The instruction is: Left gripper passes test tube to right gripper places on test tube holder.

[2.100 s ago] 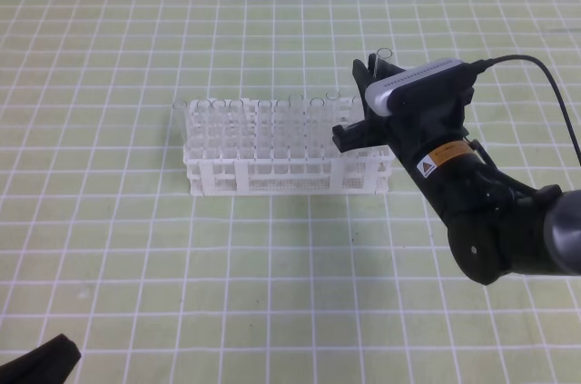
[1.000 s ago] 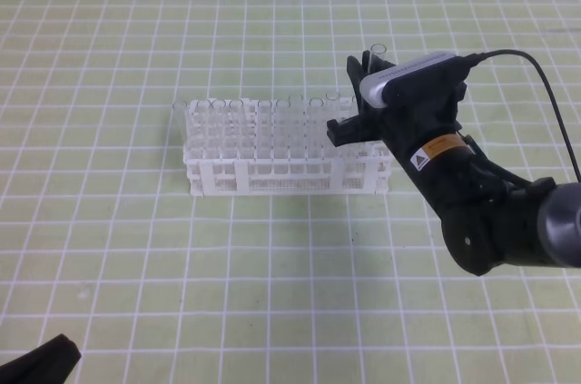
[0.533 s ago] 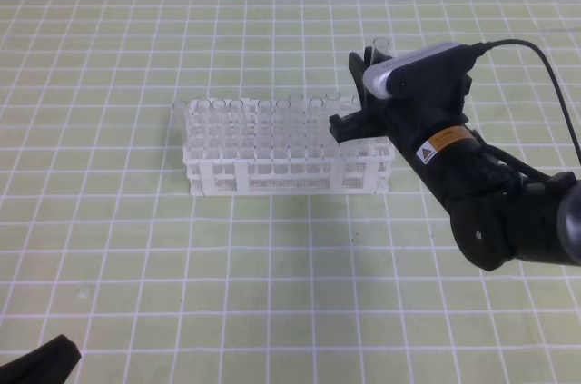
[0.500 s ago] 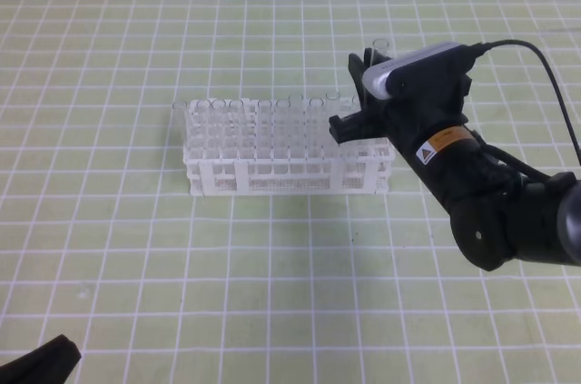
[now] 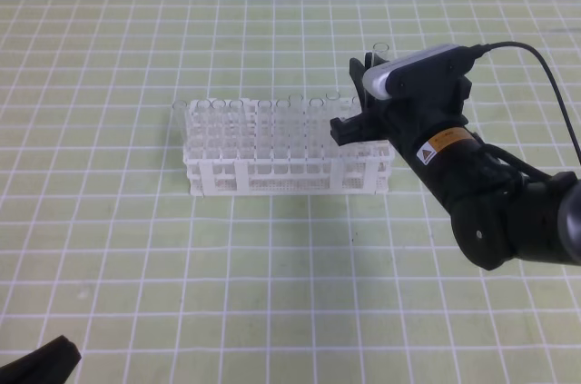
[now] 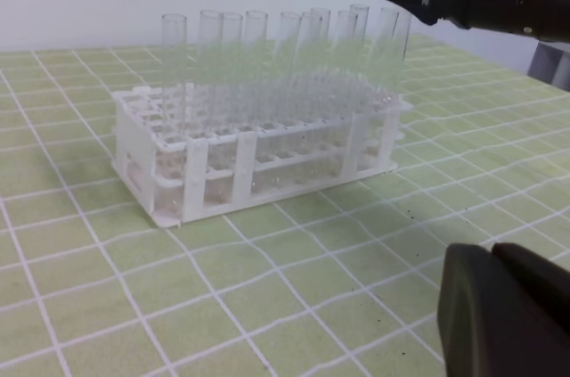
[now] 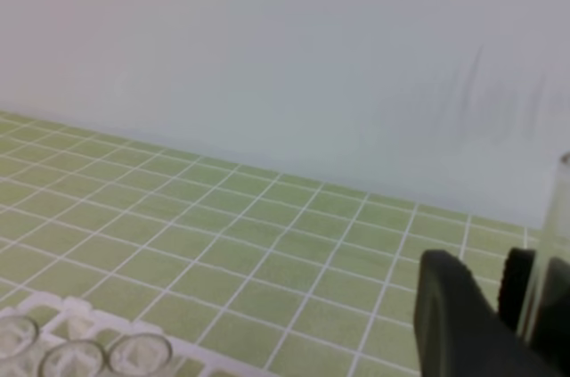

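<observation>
The green mat (image 5: pixel 109 248) with white squares covers the whole table. On it sits the white test tube holder (image 5: pixel 272 171), a long rack full of little square holes. Many clear glass tubes (image 6: pixel 267 47) already stand up straight in it, mostly along the front row. The back rows look empty.

The right gripper (image 5: pixel 361 93) is big and black with a grey top. It hangs over the right end of the rack. Its fingers are pinched narrow on the test tube (image 5: pixel 381 50), which stands upright with its open rim poking out above the claw. The bottom of the tube is hidden behind the claw, so I cannot be sure if it is inside a hole yet.

The left gripper (image 6: pixel 503 310) is low and near the front of the table, far from the rack. Only a dark blurry lump of it shows, so I cannot tell if it is open or closed.

So I think the passing part is done. What is left is to get the tube down into a hole and let go.
</observation>
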